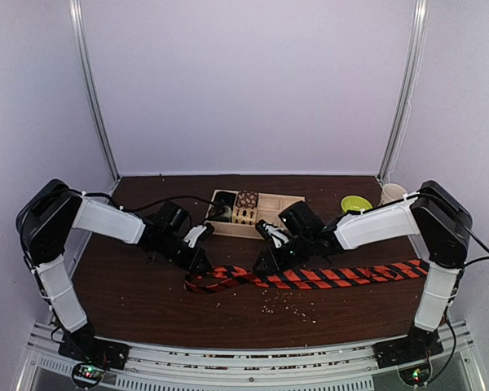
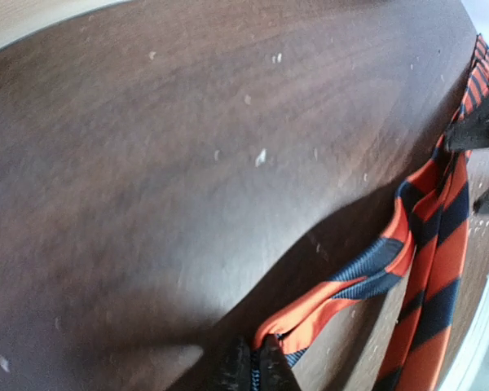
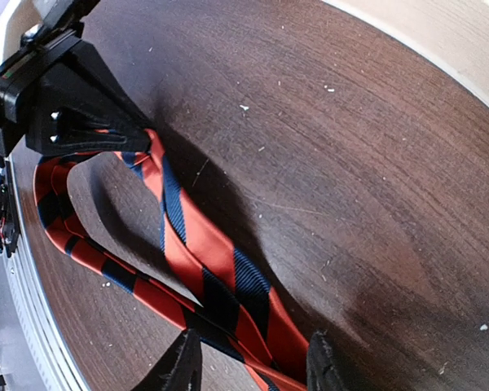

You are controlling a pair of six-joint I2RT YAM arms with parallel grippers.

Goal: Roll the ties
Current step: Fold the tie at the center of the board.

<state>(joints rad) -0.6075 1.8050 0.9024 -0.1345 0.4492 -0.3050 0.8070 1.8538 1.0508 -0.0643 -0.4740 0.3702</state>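
Starting with the top view, the tie [image 1: 342,274] is seen lying along the near part of the table [image 1: 138,314], its right end well out toward the right arm's base and its left end doubled back into a loop; the left gripper [image 1: 200,261] and the right gripper [image 1: 265,262] are set low over that loop, near each other.

From the left wrist view, the left gripper [image 2: 253,368] is seen pressed together, pinching the tie's folded end; no coil is yet formed.

From the right wrist view, the right gripper [image 3: 253,365] is spread, its fingers [image 3: 183,368] straddling the doubled tie without clamping it.

For a tight roll, it is judged that the pinched end should be turned over itself while the strip is kept flat and centred between the spread fingers; slack should be fed evenly, lest the coil be skewed.
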